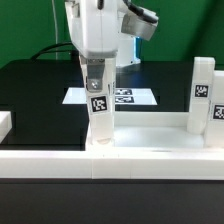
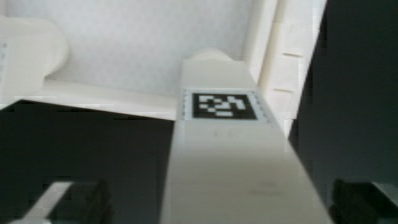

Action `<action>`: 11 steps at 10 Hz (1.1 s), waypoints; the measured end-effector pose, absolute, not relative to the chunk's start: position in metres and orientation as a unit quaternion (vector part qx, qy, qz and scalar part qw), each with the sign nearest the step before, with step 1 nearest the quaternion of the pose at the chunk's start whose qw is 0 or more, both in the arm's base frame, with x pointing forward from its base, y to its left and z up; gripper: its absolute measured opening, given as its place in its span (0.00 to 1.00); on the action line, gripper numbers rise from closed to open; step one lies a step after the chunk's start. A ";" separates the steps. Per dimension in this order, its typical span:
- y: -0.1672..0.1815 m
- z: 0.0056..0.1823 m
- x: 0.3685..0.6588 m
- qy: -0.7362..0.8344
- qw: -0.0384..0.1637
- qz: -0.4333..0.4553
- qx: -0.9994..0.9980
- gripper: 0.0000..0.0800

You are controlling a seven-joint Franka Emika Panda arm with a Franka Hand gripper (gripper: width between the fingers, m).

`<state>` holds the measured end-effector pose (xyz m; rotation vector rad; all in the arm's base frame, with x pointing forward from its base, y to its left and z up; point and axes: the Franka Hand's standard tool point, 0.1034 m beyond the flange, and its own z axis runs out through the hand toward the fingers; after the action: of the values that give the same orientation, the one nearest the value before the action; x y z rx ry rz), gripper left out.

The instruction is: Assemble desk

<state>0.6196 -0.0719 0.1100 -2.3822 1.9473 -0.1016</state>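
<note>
Gripper (image 1: 97,88) around leg (image 1: 100,118) (upright)

- White legs (image 1: 100,120) (image 2: 228,150), each with a black-and-white tag (image 1: 98,103) (image 2: 224,105).
- White rimmed desk top (image 1: 150,140).
- Black tabletop (image 1: 40,85).
- White marker board (image 1: 135,97), black-and-white tags.

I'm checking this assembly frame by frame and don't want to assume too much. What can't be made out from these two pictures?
- Whether the leg is seated in its tabletop socket: exterior view, the fit at its foot is unclear.
- Whether the hand touches the leg: exterior view, too small; in the wrist view the fingers are cut off by the edge.
- Marker board: exterior view, partly behind hand and leg.
- Tag patterns: both views, blurred.
</note>
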 end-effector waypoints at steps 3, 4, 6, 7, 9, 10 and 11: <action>-0.064 0.110 0.623 0.496 0.027 -0.041 -0.867 0.81; -0.061 0.110 0.623 0.452 0.025 -0.042 -0.891 0.81; -0.060 0.110 0.623 0.379 0.022 -0.043 -0.924 0.81; -0.061 0.110 0.623 0.347 0.020 -0.044 -0.937 0.81; -0.061 0.110 0.623 0.273 0.016 -0.047 -0.961 0.81; -0.060 0.110 0.624 0.212 0.012 -0.053 -0.976 0.81; -0.059 0.110 0.624 0.189 0.006 -0.052 -0.980 0.81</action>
<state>0.6244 -0.0585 0.1099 -3.0679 0.5926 -0.1629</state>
